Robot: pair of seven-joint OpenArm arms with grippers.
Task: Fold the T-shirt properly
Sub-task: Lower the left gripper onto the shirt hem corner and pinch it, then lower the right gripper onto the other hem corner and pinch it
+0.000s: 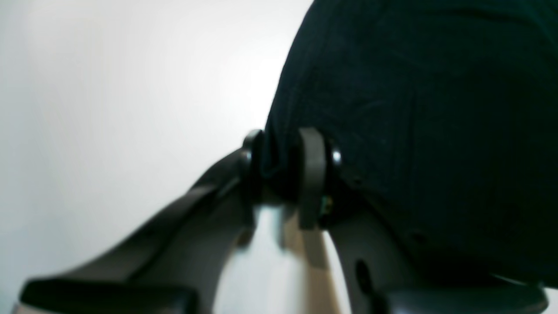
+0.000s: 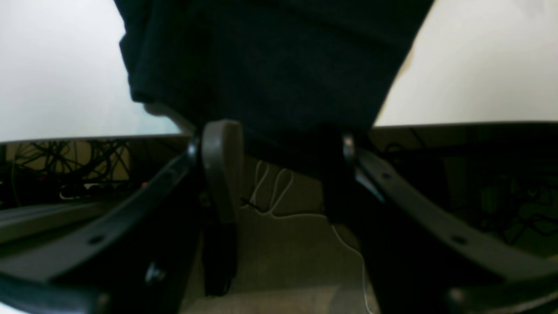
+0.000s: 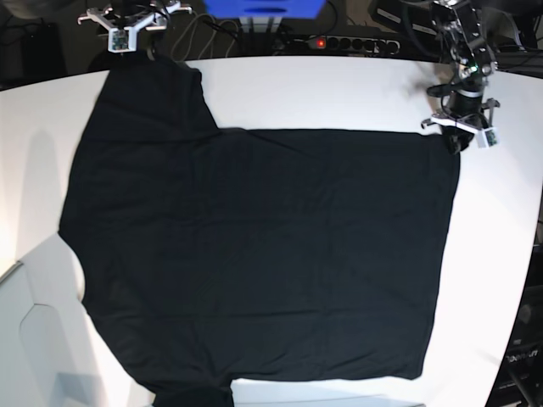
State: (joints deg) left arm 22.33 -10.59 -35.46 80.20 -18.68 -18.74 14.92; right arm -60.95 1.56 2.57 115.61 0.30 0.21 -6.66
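Lying flat on the white table (image 3: pixel 356 93), the T-shirt (image 3: pixel 254 254) covers most of the surface with its plain black side up, one sleeve reaching toward the far left corner in the base view. At the far right corner of the cloth, the left gripper (image 1: pixel 283 168) has its fingers closing around a bunched edge of fabric. At the far left, over the table's edge, the right gripper (image 2: pixel 274 161) stands with jaws apart and cloth draped between them (whether it actually grips is unclear). Cables (image 2: pixel 279 192) trail on the floor beyond.
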